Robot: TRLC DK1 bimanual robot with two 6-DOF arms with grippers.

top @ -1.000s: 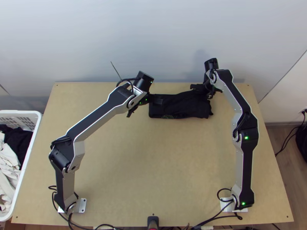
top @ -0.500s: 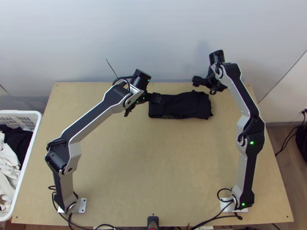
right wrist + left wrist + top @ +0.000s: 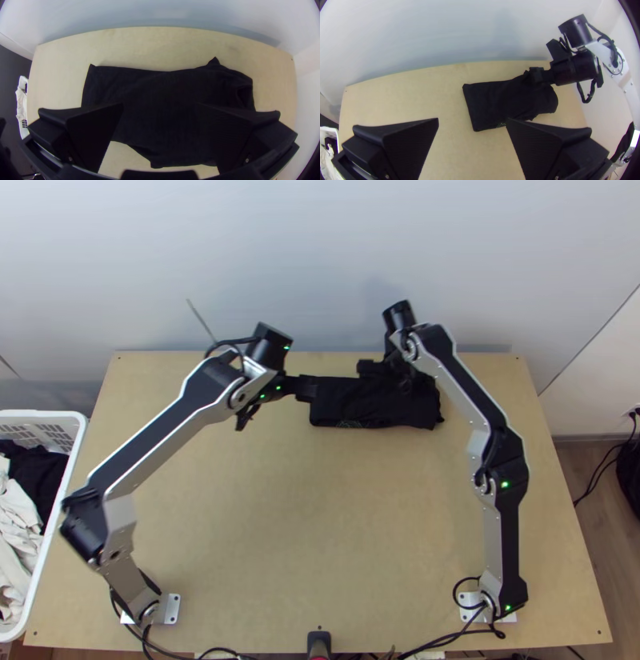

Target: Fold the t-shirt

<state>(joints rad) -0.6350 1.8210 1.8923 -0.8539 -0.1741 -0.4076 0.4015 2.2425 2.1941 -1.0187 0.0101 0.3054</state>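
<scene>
You have the t-shirt (image 3: 352, 406) on the far part of the surface (image 3: 336, 524), right of the middle, folded into a compact dark strip with its long side running left to right. The number of layers cannot be confirmed. Its left end is fairly square and flat; its right end is rumpled, with a small peak of cloth on the far side, and a bit of print lies by the near edge. Your left gripper (image 3: 472, 120) is at the left end of the strip, fingers wide apart with nothing between them; they are not touching the cloth. That placing would suit guarding the neat end, or simply leaving room for the other side. Your right gripper (image 3: 160, 106) is over the strip, its fingers also wide apart and no cloth seen pinched, probably positioned there to press or tidy the uneven part. In my assessment the folding is well advanced, and smoothing the right end is the main work outstanding. Should you close on it, take the loose edge lightly: a deep grip could lift several layers and undo the strip. The laundry basket (image 3: 48, 414), holding dark and white cloth, stands off the surface at the left.
</scene>
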